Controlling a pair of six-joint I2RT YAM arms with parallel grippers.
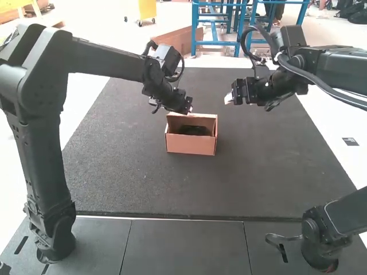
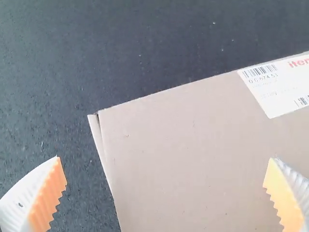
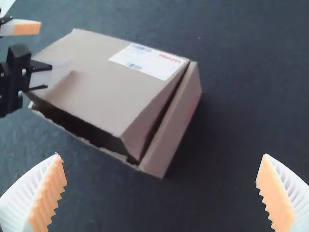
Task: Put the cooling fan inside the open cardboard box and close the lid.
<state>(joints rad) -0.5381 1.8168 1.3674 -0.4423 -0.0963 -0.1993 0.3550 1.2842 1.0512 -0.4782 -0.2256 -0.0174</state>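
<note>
The brown cardboard box (image 1: pixel 191 143) sits upright mid-bench, its white-labelled lid (image 3: pixel 111 92) tilted half-shut over the dark cooling fan (image 1: pixel 192 130) inside.

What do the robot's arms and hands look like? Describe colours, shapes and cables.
The left arm and right arm are black, built of boxy segments with rounded joints. Black cables loop near the wrists. The left hand and right hand each have two white ribbed fingers faced with orange toothed pads.

The cardboard box (image 1: pixel 191 143) stands near the middle of the dark textured mat (image 1: pixel 114 172).
</note>
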